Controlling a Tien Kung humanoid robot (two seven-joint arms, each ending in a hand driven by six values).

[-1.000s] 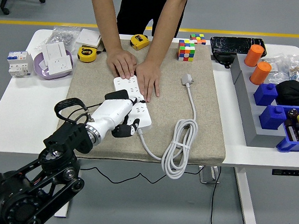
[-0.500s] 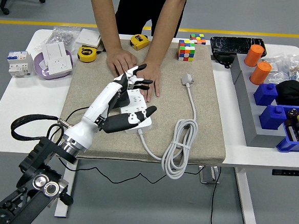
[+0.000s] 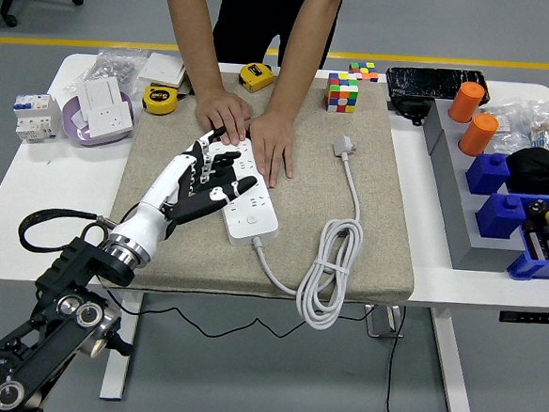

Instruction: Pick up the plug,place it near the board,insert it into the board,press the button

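Note:
A white power strip (image 3: 246, 201) lies on the beige mat (image 3: 371, 175). The person's two hands (image 3: 251, 134) press flat on its far end. My left hand (image 3: 204, 170) hovers over the strip's left side with fingers spread, holding nothing; its fingertips reach near the person's hand. The white plug (image 3: 344, 147) lies on the mat to the right, apart from the strip. Its cord runs down to a white coil (image 3: 326, 271) near the mat's front edge. The right arm is out of sight.
Two yellow tape measures (image 3: 159, 99) and a Rubik's cube (image 3: 342, 92) sit along the mat's far edge. A purple bowl with a socket (image 3: 100, 114) is at the left. A grey divider (image 3: 457, 181), blue bins (image 3: 519, 214) and orange cylinders (image 3: 472, 116) stand at the right.
My left hand rose from the strip's near end, uncurled, swung forward over the strip, then shifted left and back with its fingers spread. The person's hands and the plug stayed put.

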